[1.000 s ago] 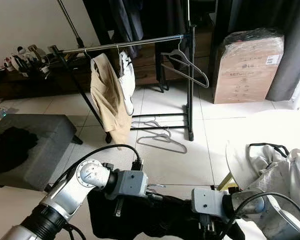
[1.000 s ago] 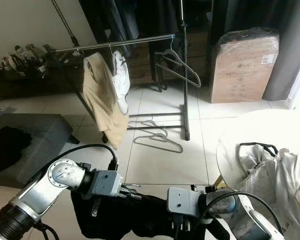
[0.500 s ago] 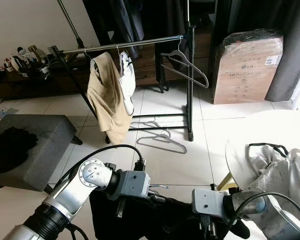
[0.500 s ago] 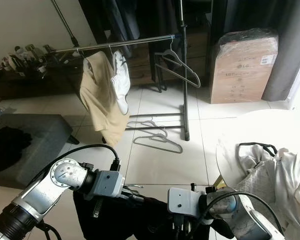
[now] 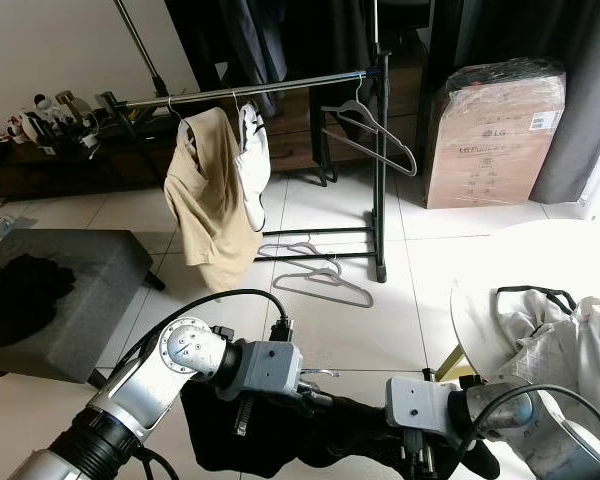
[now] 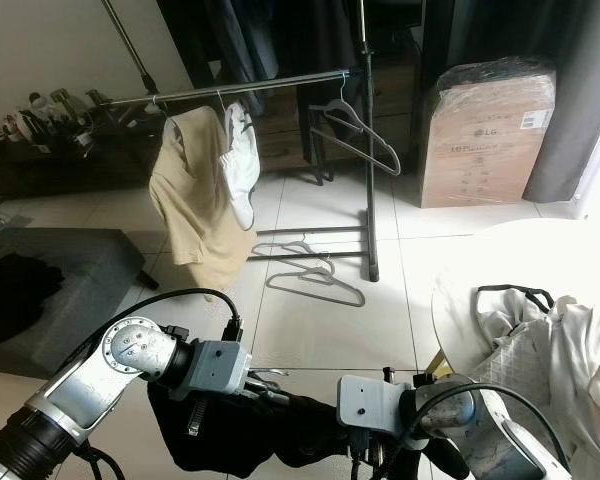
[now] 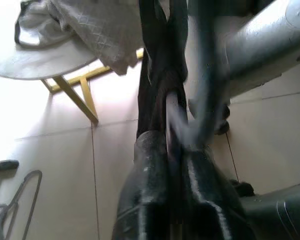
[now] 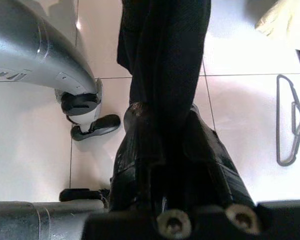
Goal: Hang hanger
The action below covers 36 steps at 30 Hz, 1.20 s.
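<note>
A black garment (image 5: 270, 440) hangs low between my two arms, just above the floor tiles. My left gripper (image 7: 172, 150) is shut on its top, where a grey hanger (image 7: 202, 100) shows blurred beside the cloth; a wire hook (image 5: 320, 375) pokes out by that wrist. My right gripper (image 8: 162, 112) is shut on a bunched fold of the same black garment (image 8: 165, 45). Ahead stands the clothes rail (image 5: 250, 88) with a tan garment (image 5: 208, 205), a white one (image 5: 252, 165) and a bare grey hanger (image 5: 375, 125) at its right end.
Two hangers (image 5: 320, 275) lie on the floor under the rail. A grey ottoman (image 5: 80, 270) with a dark cloth stands at the left. A wrapped cardboard box (image 5: 490, 135) is at the back right. A white round table (image 5: 475, 310) with piled clothes (image 5: 570, 340) is close on the right.
The tan garment on the rail has swung out to the left. My left arm has crept slightly right with the black garment; both grips are unchanged.
</note>
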Tool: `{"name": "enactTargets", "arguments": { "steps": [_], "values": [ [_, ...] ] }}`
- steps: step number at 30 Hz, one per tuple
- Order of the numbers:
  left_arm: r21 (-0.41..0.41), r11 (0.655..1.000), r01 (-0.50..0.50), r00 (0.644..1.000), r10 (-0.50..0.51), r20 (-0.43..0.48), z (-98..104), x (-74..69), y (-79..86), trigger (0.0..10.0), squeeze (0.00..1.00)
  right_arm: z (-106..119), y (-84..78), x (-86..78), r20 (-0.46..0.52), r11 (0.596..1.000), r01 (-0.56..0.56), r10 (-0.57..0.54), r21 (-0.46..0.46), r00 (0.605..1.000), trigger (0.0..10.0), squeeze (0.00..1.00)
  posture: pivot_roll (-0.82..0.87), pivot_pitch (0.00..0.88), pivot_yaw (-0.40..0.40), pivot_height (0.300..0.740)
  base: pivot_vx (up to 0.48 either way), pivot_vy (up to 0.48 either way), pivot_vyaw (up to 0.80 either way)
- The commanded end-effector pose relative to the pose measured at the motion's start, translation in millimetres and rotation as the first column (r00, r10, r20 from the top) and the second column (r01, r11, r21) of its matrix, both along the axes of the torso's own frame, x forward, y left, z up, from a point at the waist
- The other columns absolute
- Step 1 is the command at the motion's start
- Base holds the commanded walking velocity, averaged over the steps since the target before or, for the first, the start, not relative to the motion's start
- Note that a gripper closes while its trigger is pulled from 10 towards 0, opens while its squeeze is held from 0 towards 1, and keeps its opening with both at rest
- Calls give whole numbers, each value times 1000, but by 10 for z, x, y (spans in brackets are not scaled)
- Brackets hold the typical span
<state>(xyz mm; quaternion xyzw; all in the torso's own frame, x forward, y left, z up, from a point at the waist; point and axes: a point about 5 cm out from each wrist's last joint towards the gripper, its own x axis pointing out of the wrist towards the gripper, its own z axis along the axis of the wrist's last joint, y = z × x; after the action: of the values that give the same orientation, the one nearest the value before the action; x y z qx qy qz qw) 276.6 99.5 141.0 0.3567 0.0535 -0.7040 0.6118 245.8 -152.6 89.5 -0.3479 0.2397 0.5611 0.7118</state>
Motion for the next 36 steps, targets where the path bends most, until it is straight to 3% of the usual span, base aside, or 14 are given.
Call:
{"name": "enactTargets", "arguments": {
  "steps": [1,11,18,20,22,28,29,30,31,32,36],
  "values": [
    [-29,1000,9,998,-7,54,198,50,22,10000,1000,-12,132,-68,-21,998,-56,57,38,998,0,0,-175,109,174,740,0,0,0],
    [-35,999,14,999,-13,46,245,40,28,10000,1000,-31,139,-85,-29,998,-54,55,44,998,0,0,-178,94,173,740,0,0,0],
    [89,991,-96,995,95,16,299,48,505,10000,1000,-90,69,-77,-40,999,-33,33,21,999,0,0,-165,101,174,740,0,0,0],
    [95,990,-104,995,103,11,301,41,537,10000,1000,-96,64,-76,-41,999,-31,31,19,999,0,0,-163,102,174,740,0,0,0],
    [115,982,-150,986,157,-61,295,-64,725,10000,1000,-122,37,-66,-47,1000,-14,15,18,999,0,0,-156,103,172,740,0,0,0],
    [89,978,-189,971,200,-134,310,-172,830,10000,1000,-138,-14,-26,-47,1000,4,-4,14,999,0,0,-149,102,169,740,0,0,0],
    [89,978,-191,961,204,-186,306,-260,873,10000,1000,-126,-33,4,-38,1000,18,-17,19,999,0,0,-151,102,168,740,0,0,0],
    [89,978,-191,961,204,-186,306,-260,873,10000,1000,-126,-33,4,-38,1000,18,-17,19,999,0,0,-151,102,168,740,0,0,0],
    [127,977,-174,952,199,-231,267,-376,930,10000,1000,-85,-42,32,-28,999,25,-24,42,999,0,0,-146,99,168,740,0,0,0],
    [180,968,-173,948,213,-234,200,-445,1003,10000,1000,-3,-26,55,-21,995,26,-24,98,999,0,0,-143,102,168,740,0,0,0],
    [201,952,-228,941,269,-205,106,-452,1065,10000,1000,115,-8,89,0,989,7,-7,148,1000,0,0,-142,100,165,740,0,0,0]
  ]
}}
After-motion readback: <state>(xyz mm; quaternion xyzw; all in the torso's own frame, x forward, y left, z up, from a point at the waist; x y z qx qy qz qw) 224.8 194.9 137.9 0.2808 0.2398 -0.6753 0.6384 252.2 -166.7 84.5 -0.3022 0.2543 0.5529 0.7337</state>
